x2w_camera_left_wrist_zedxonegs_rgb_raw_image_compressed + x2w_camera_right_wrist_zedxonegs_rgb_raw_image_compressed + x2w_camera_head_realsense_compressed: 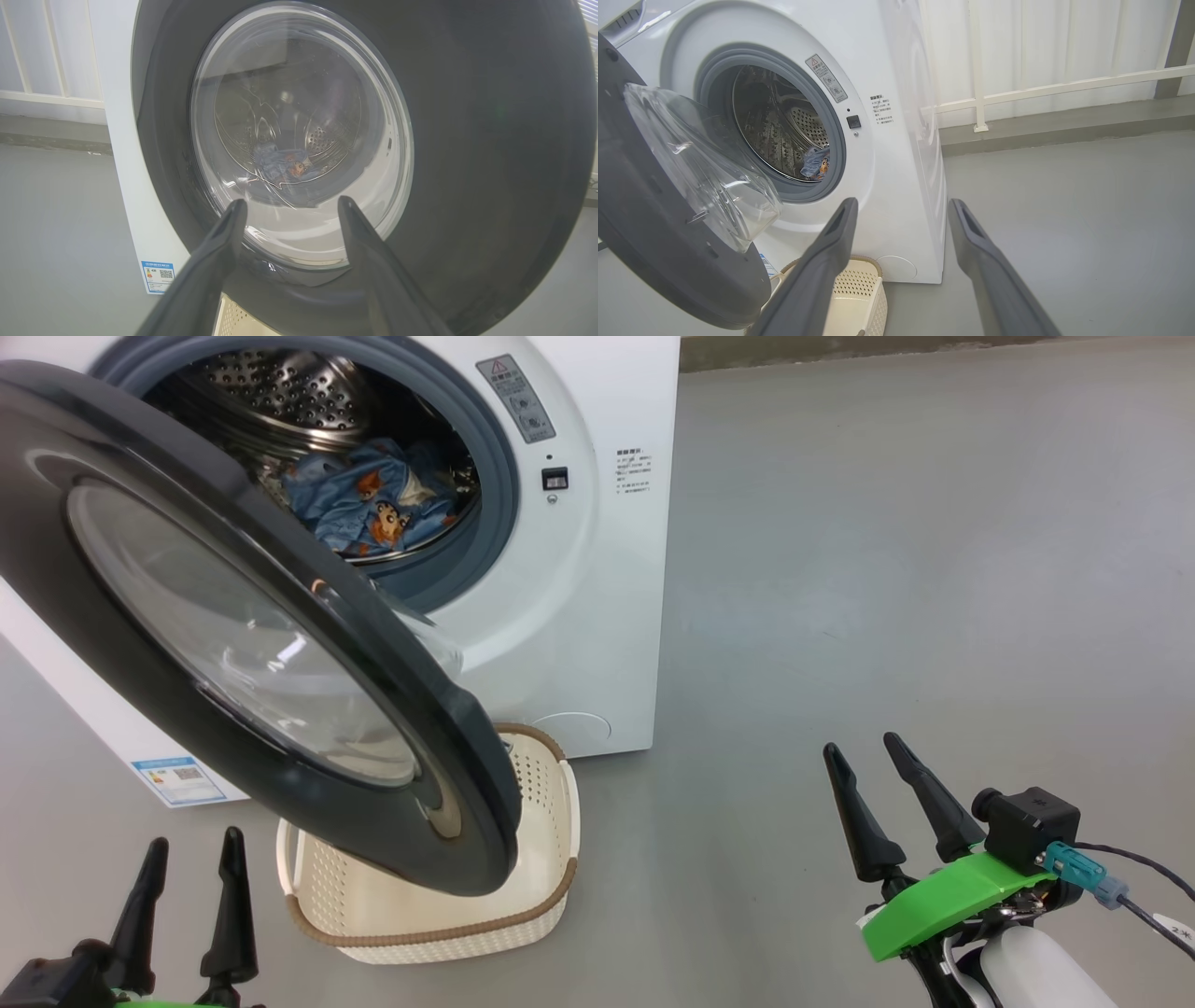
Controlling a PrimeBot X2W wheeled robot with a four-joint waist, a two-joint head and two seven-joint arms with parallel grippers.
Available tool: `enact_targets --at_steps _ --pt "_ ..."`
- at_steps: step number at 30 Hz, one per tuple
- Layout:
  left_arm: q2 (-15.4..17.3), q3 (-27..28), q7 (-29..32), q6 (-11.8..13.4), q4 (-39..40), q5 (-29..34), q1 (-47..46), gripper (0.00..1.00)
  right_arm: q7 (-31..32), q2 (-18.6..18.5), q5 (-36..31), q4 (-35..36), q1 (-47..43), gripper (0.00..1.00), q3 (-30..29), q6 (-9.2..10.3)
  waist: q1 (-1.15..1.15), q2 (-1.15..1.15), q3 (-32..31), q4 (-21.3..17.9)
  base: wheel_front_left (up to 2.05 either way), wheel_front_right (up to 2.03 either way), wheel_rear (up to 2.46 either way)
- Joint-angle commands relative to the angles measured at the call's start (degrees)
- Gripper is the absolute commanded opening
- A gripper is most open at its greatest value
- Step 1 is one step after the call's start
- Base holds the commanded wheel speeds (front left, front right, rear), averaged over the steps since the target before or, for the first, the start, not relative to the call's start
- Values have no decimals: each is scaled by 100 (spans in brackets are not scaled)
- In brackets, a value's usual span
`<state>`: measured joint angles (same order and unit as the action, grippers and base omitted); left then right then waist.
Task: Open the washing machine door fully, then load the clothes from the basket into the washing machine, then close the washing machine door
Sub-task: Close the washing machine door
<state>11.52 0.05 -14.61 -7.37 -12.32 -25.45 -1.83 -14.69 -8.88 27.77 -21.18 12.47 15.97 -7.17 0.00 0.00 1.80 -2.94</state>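
Closing the washing machine door (261,644) is the step in hand, you reckon?

Yes, I judge so. The clothes (373,504) lie in the drum (280,392) of the washing machine (597,616), blue cloth with orange figures on top. The basket (551,859) sits on the floor under the door and looks empty where I can see into it.

And your tools?

My left tool (195,840) and right tool (861,745) are both spread, pinching nothing. The door hangs half open, its outer face toward my left tool, so I'd push that face toward the grey seal until it latches.
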Motion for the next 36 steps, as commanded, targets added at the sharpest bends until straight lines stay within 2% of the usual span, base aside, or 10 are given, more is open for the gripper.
enact_targets --at_steps 1,16,17,18,19,20,28,36 --pt "88 214 -39 -12 105 73 -149 100 -30 -4 -42 140 179 100 70 -32 0 0 2 5 0 0 0" --pt "66 156 -39 -12 114 18 -209 100 -30 -8 -57 171 400 100 71 -32 0 0 54 211 0 0 0" --pt "66 145 -39 -12 113 9 -217 100 -30 0 -54 172 443 82 94 -32 0 0 59 257 0 0 0" --pt "61 147 -39 -12 109 -1 -227 100 -30 8 -46 171 487 46 114 -32 0 0 63 308 0 0 0" --pt "59 145 -39 -12 109 -5 -239 100 -30 9 -48 171 531 25 137 -32 0 0 67 364 0 0 0" --pt "59 136 -39 -12 106 0 -247 100 -30 12 -50 173 571 0 156 -32 0 0 70 423 0 0 0" --pt "23 61 -39 -12 32 19 -196 100 -30 34 -37 368 853 0 296 -32 0 0 51 915 0 0 0" --pt "9 -42 -39 -12 -12 -29 -209 100 -30 135 34 1076 1082 0 555 -32 0 0 5 1279 0 0 0"
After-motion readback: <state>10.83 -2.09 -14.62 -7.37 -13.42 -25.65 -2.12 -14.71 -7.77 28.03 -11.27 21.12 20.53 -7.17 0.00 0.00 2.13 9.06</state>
